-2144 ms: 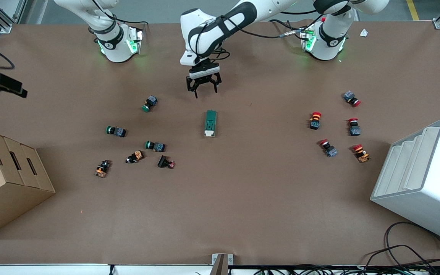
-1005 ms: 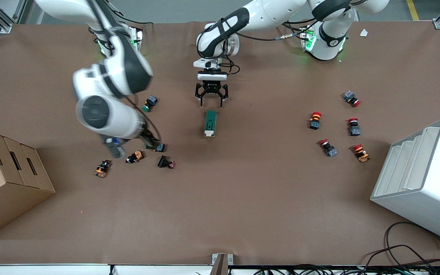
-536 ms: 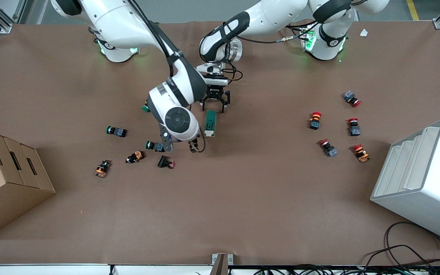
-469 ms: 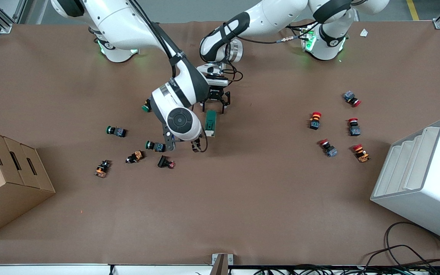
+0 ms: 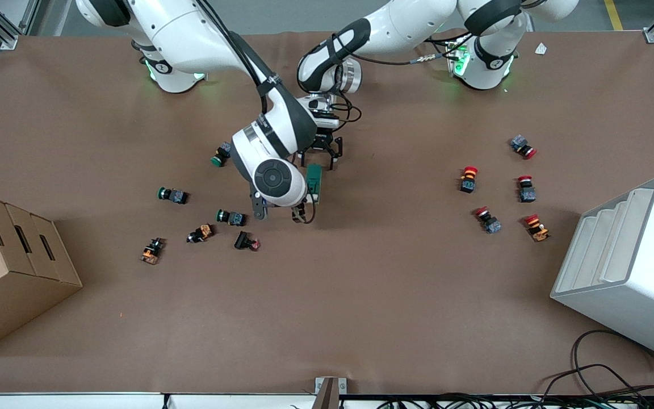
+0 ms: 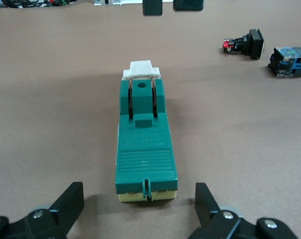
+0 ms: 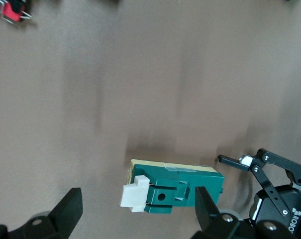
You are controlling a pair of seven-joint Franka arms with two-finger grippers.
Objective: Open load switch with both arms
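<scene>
A: Starting with the front view, we see the load switch (image 5: 314, 183) lying on the bare tabletop (image 5: 361, 295) about midway between the two bases, its long axis running straight toward and away from the front camera, white tab at the nearer end. Our left end effector (image 5: 320, 157) sits low at the switch's farther end, fingers spread wide with nothing between them. The right arm's wrist covers part of the switch, and its right end effector (image 5: 281, 212) hangs over the tab end.

B: Which arm do we call closer?

A: Both are right at it, one per end; we judge the left one better lined up with the body, the right one with the tab.

B: And the left wrist view?

A: There we look along the switch (image 6: 145, 144) lengthwise. Its blunt cream-edged end lies between our open fingertips (image 6: 73, 196), not yet touched, and the white tab (image 6: 140, 70) points away from us. A red-tipped push-button (image 6: 246, 44) lies off toward the right arm's end.

B: The right wrist view?

A: Here the switch (image 7: 175, 191) lies crosswise, straddled by our open right fingers (image 7: 70, 204), which hold nothing. The left end effector (image 7: 269, 172) shows at the end away from the tab (image 7: 134, 194). We judge the coming move turns on the left closing across the body's width while the right takes the tab.
</scene>
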